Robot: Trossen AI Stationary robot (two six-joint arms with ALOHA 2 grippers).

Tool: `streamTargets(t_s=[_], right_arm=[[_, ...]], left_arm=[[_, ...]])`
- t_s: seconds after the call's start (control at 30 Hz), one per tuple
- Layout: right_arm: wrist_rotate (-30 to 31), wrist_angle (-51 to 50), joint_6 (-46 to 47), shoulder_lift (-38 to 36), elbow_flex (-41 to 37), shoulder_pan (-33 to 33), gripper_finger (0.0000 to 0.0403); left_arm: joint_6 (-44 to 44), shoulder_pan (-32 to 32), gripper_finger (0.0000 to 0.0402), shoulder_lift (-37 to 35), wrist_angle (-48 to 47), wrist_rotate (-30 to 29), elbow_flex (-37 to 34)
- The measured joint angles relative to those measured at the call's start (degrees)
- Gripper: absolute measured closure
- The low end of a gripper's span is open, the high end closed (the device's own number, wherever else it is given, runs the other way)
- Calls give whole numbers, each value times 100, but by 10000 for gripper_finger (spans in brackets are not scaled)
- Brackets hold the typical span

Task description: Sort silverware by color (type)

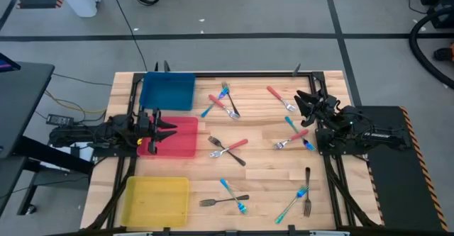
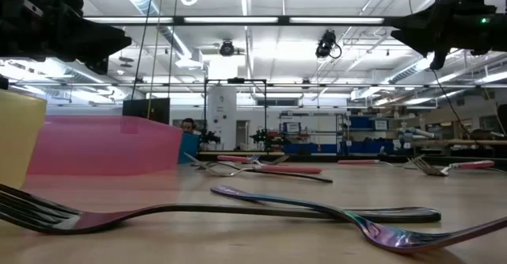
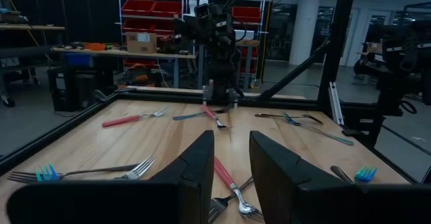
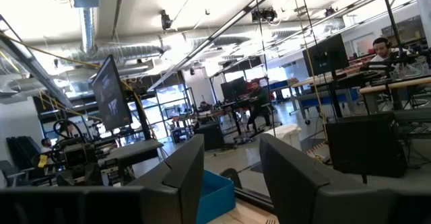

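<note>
Forks [image 1: 228, 148] lie scattered over the bare wood, none yet in the blue bin [image 1: 167, 91], red bin [image 1: 183, 138] or yellow bin [image 1: 156, 199]. Left gripper [image 1: 167, 131] hovers over the red bin, fingers apart, empty. Right gripper [image 1: 302, 101] is raised at the far right, fingers wide, empty, probably waiting its turn.

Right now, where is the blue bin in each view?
High: blue bin at top left, just above the red bin.
Low: a blue sliver behind the red bin.
Left wrist: not in view.
Right wrist: seen between the fingers, at.
Shared landmark: the red bin.
</note>
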Motion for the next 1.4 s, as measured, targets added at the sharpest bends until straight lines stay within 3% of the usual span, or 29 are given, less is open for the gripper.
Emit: streamTargets(t_s=[1.4], right_arm=[[0, 134, 315, 0, -1, 0, 250]], left_arm=[[0, 0, 306, 0, -1, 0, -1]])
